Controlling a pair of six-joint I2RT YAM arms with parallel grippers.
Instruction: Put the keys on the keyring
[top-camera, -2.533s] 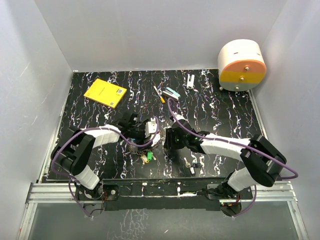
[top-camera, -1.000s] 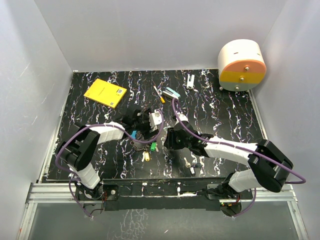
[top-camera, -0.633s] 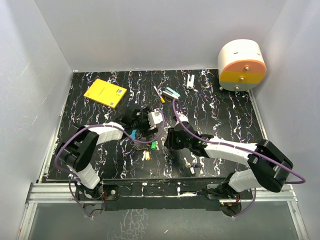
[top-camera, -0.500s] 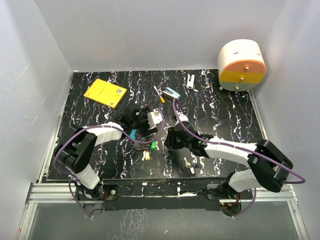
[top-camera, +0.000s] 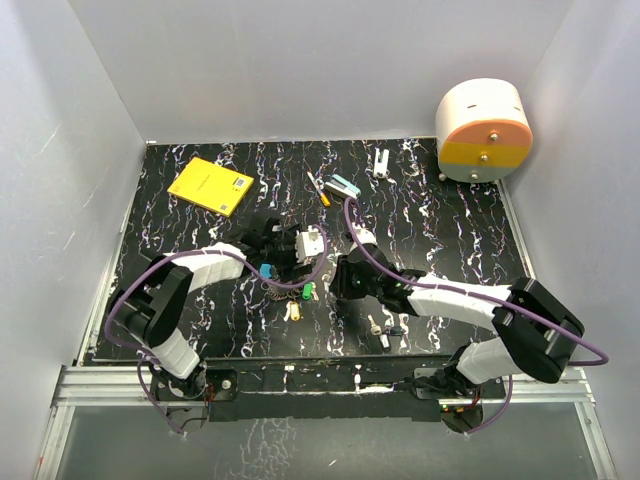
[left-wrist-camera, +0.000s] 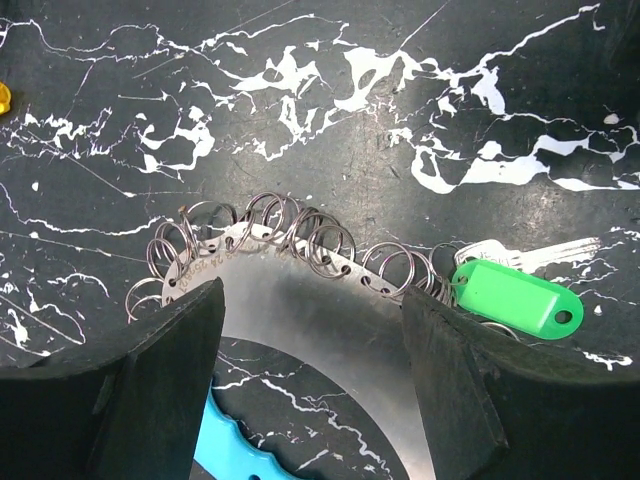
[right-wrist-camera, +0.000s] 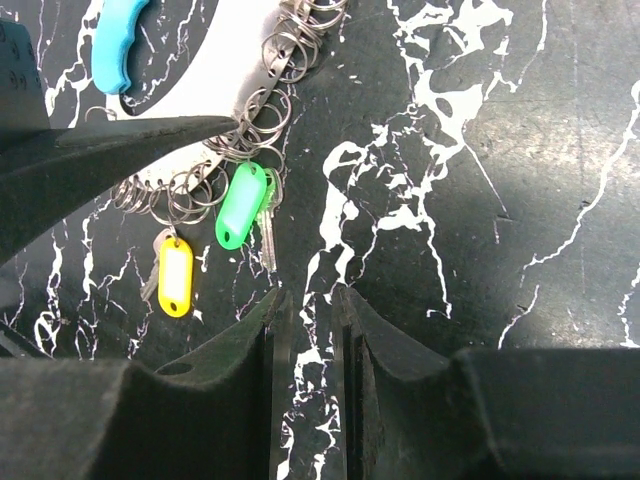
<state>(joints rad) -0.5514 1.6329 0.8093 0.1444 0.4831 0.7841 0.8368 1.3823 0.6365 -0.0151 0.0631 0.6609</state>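
the keyring (left-wrist-camera: 262, 248) sits right between the fingers of our left gripper (left-wrist-camera: 310, 305), its arc running crosswise from finger to finger, so left is the nearer arm. those fingers are spread wide, gripping nothing. our right gripper (right-wrist-camera: 312, 300) is nearly pinched and empty, with the green key (right-wrist-camera: 240, 205) and yellow key (right-wrist-camera: 175, 277) ahead to its left.
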